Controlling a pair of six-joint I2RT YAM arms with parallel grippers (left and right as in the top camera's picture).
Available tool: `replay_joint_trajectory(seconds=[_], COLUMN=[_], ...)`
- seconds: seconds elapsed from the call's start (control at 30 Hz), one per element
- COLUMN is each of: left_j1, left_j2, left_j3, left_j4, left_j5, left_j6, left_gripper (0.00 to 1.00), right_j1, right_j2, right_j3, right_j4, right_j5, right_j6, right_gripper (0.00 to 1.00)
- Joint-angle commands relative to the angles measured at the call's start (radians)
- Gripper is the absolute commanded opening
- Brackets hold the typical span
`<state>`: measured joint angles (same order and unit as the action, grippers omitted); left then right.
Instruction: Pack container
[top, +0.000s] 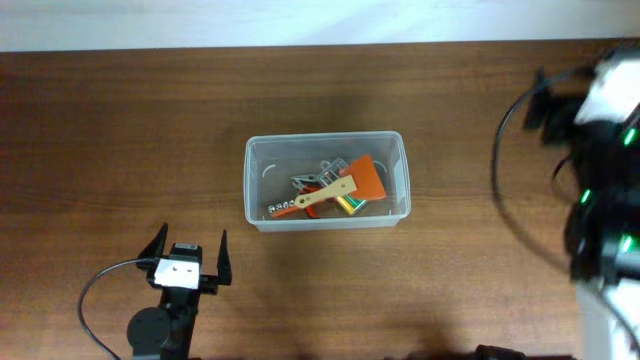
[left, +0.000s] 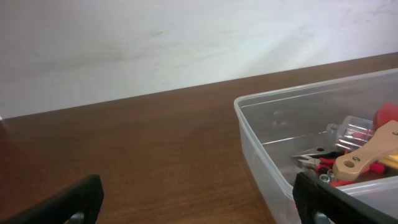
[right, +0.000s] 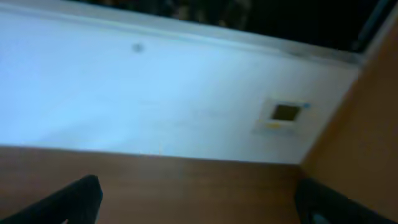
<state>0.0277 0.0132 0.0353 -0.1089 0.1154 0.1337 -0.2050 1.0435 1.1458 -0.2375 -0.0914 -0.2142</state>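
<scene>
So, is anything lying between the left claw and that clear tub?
No. In the overhead view, only bare wooden table separates the open left gripper from the container.

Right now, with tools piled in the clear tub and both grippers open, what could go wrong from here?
1. The left gripper sits near a corner of the container; reaching in could shove it.
2. The scraper lies slanted atop the pile and may shift if nudged.
3. The right wrist camera faces the wall, so the right gripper would likely approach blind.
</scene>
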Motion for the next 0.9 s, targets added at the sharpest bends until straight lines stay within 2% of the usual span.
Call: replay_joint_trajectory(seconds=[0.0,0.2,0.47,0.7,0.87], left_j1=[0.006,0.006,0.006,0.006,0.006], left_j2=[-0.008,-0.008,-0.008,-0.008,-0.008], left_j3=[-0.009,-0.009,-0.009,-0.009,-0.009], left_j4=[0.003,0.003,0.003,0.003,0.003], left_j5=[0.007,0.007,0.007,0.008,0.007], left_j6=[-0.006,-0.006,-0.006,-0.006,-0.006], left_gripper=[0.99,0.99,0.99,0.99,0.99], right_j1=[0.079,0.174,0.193,0.198,0.218], right_j2=[-0.155,-0.453,-0.756,-0.893,-0.964], right_j3=[-0.144,-0.383,-0.687,-0.867,-0.933], right_j4=[0.043,0.212,0.354,0.479,0.481], right_j5=[0.005,-0.061,-0.09,-0.135,-0.133], right_j6=[-0.002,0.007,0.06,0.074,0.073], right_gripper=[0.99,0.99,0.99,0.99,0.99])
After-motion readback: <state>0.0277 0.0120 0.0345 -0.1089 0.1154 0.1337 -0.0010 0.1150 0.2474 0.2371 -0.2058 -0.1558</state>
